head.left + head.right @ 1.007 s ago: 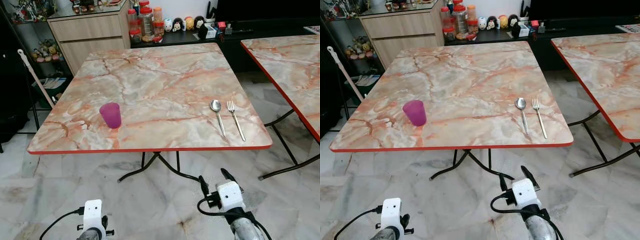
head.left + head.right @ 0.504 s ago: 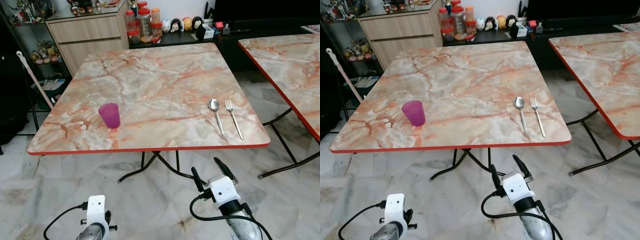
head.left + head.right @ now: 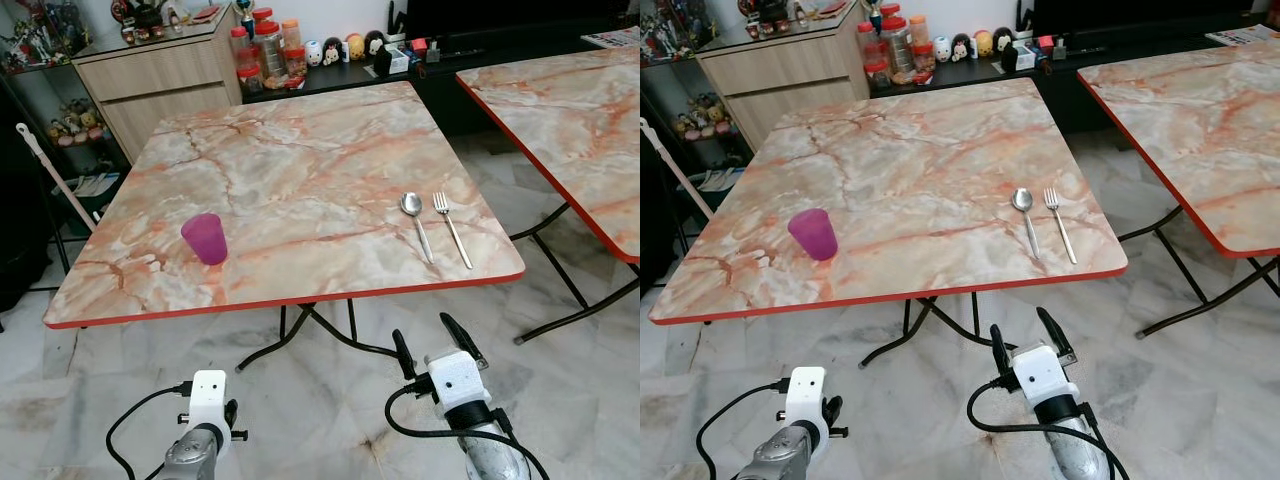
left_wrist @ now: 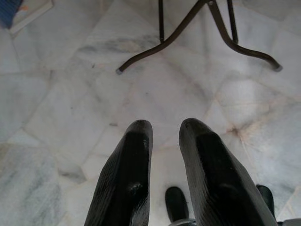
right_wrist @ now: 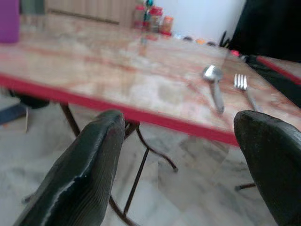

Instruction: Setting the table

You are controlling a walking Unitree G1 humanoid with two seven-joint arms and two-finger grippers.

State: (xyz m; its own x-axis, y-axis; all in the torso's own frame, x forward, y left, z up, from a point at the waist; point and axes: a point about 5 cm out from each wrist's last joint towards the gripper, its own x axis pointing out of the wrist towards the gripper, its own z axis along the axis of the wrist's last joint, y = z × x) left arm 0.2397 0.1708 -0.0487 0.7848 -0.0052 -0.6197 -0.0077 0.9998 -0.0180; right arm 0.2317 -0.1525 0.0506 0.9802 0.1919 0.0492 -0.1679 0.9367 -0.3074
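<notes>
While the right hand gapes empty toward spoon and fork, the left hand, nearly closed, faces floor.

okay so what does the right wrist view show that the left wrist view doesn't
Right wrist view: the table with its red edge, the spoon and fork lying side by side on it, and the purple cup at the left edge of the view, seen beyond the right gripper's wide-open fingers.

Left wrist view: the left gripper, fingers close together, pointing down at the marble floor.

Both: the table's dark metal legs.
</notes>
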